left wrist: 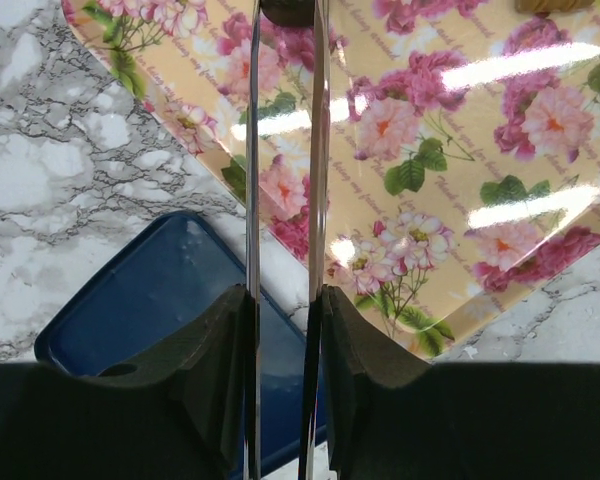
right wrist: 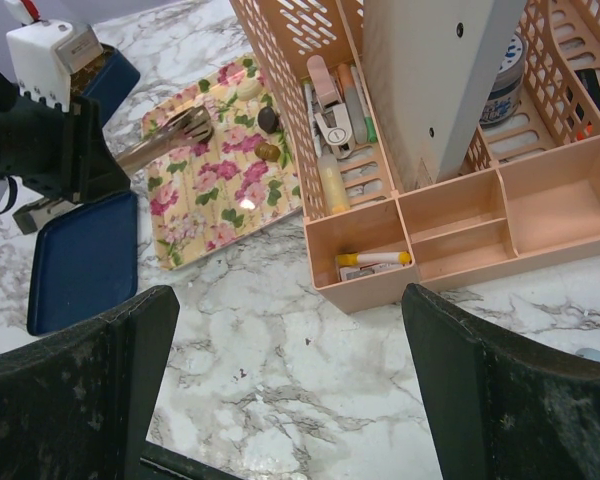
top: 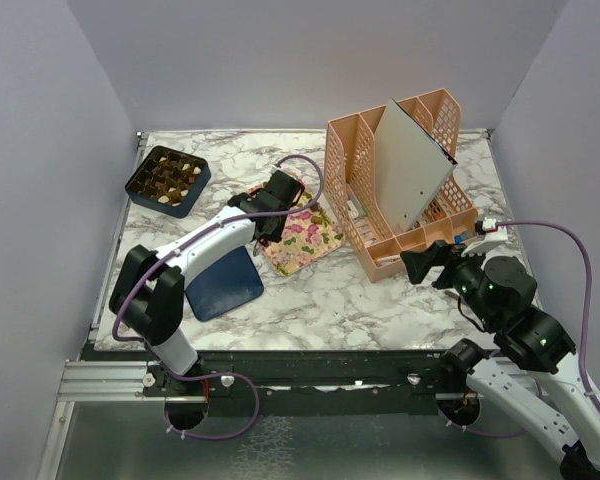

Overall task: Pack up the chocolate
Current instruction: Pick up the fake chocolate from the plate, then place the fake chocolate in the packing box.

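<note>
A white, grey-veined marble counter [top: 330,300] is stretching beneath the left claw [top: 270,215] and the right claw [top: 425,265], soft even light falling across it. A plain lavender-grey back wall [top: 280,60] is rising well beyond both claws, while the left wall [top: 40,150] and the right wall [top: 570,130] are standing outside them.

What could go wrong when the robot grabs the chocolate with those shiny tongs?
The left gripper holds thin metal tongs near a small dark chocolate on the glossy flowered tray; the piece could slip out or skid away. The box sits apart from the tray, so a loosely pinched piece might drop on the marble table on the way.
</note>
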